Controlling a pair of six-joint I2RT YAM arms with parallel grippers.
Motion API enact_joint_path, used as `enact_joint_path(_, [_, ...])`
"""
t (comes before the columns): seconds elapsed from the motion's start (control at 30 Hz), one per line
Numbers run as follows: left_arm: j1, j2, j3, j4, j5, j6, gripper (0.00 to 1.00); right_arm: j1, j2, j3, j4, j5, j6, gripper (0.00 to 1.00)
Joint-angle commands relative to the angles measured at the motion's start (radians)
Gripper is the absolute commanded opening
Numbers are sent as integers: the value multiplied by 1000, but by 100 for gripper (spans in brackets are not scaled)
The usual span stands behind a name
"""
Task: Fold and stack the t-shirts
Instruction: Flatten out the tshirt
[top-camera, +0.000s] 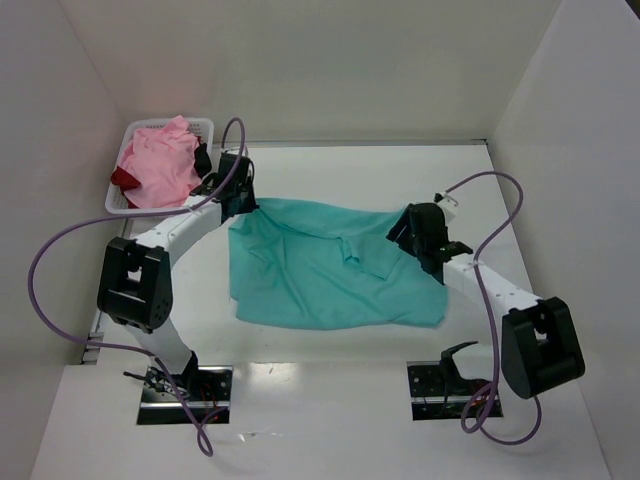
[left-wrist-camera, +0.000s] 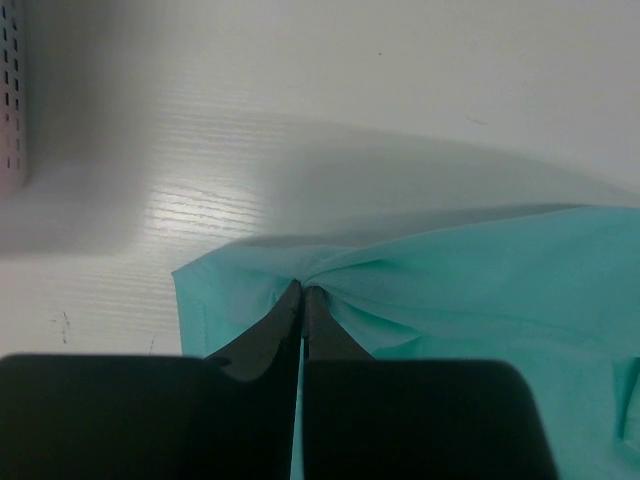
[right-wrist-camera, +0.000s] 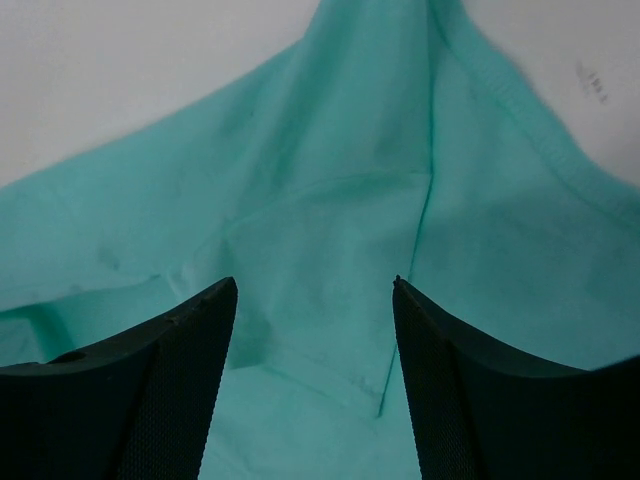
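Teal cloth lies rumpled across the middle of the white bench (top-camera: 330, 410): the teal t-shirt (top-camera: 330, 270), spread between the two arms. The left claw (left-wrist-camera: 302, 290) is pinched tight on its far left corner, the fabric gathering at the tips. The right claw (right-wrist-camera: 315, 285) stands with jaws apart just over the shirt's right side, gripping nothing. At the far left, a white basket (top-camera: 205, 127) holds the pink t-shirt (top-camera: 160, 165), with the dark red t-shirt (top-camera: 123, 180) peeking out beneath it.

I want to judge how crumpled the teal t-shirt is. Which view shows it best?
Top external: nearly the whole teal t-shirt, outline and wrinkles, is visible. The left wrist view shows only a corner pinched in the left end effector; the right wrist view only a close patch with a hem.
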Motion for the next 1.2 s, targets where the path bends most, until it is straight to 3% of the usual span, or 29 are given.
enact_joint_path(0.0, [4,-31,29,38,7,17,0,44,43,-2,-15,-85,65,69])
enact_joint_path(0.13, [4,-40,20,38,7,17,0,53,103,8,-64,-109,99,68])
enact_joint_path(0.37, [4,-49,20,38,17,17,0,53,32,-71,-68,-137,131,68])
enact_joint_path(0.67, [4,-49,20,47,26,17,0,53,55,-105,-39,-125,140,67])
enact_joint_path(1.03, [4,-49,20,47,26,17,0,53,225,42,-82,-82,120,52])
enact_joint_path(1.17, [4,-59,20,47,26,17,0,53,235,42,-82,-62,111,34])
